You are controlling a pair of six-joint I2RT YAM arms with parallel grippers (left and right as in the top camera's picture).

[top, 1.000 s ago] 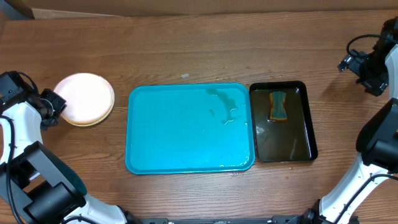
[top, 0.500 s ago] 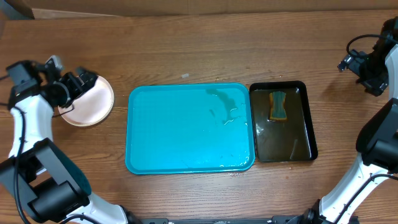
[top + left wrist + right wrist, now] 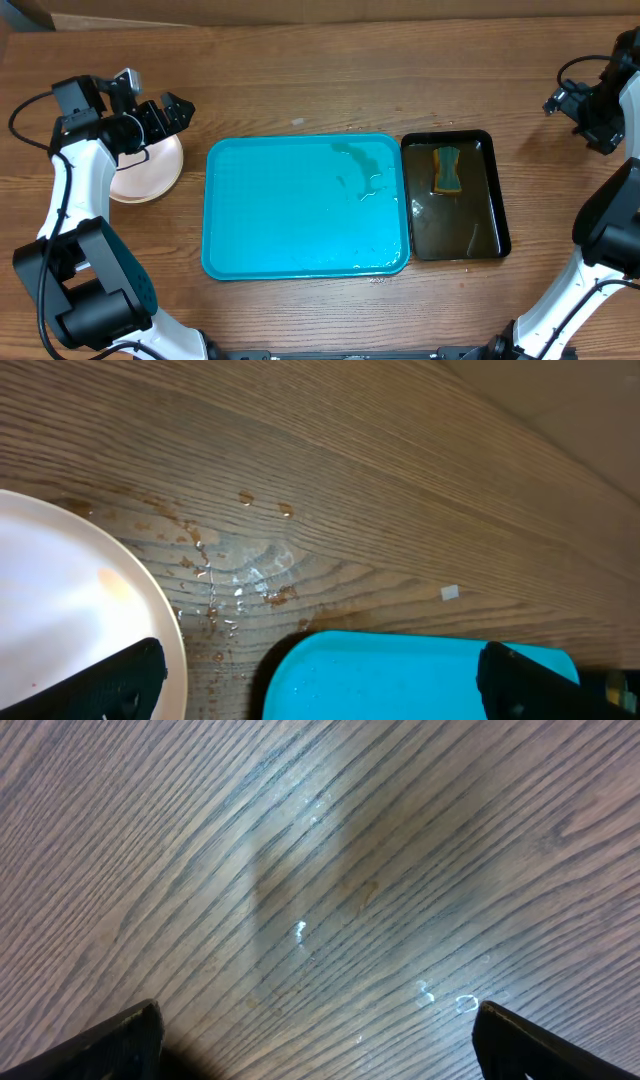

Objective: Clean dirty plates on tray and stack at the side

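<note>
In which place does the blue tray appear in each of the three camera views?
Overhead: the tray is in the middle of the picture.
Left wrist: the far side of the tray, with both its corners, shows at the bottom edge.
Right wrist: not in it.
Shared landmark: the white plate, left of the tray in both.

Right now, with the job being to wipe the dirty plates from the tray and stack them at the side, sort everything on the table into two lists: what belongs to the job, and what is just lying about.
Belongs to the job:
- plates, stacked left of the tray
- blue tray
- sponge
- black tray holding the sponge

Just lying about:
- white scrap
- water drops on the table
</note>
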